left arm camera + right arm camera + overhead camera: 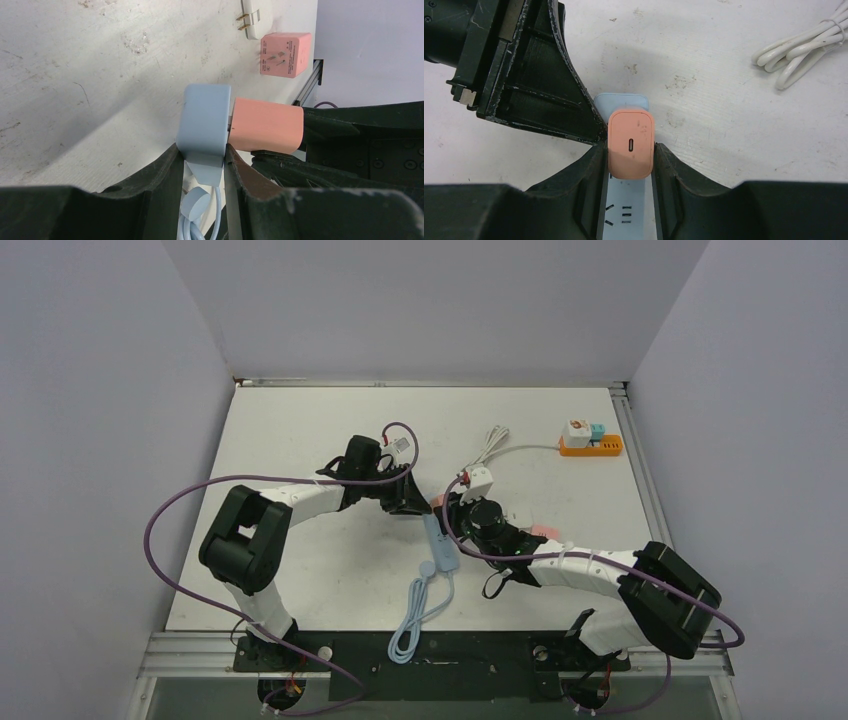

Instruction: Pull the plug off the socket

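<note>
A light blue power strip [441,543] lies mid-table, its cable [407,632] trailing toward the near edge. A salmon-pink plug [267,125] sits in its far end, with a thin gap and a bit of metal prong showing between them. My left gripper [202,155] is shut on the end of the blue strip [205,122], one finger on each side. My right gripper [631,152] is shut on the pink plug [631,145], with the strip's socket face [626,212] below it. In the top view both grippers meet there, left [413,504] and right [449,510].
A second pink adapter [285,54] and a white plug [255,17] lie loose just right of the right arm's wrist. A coiled white cable [804,50] runs to an orange power strip [590,445] at the back right. Walls enclose the table on three sides.
</note>
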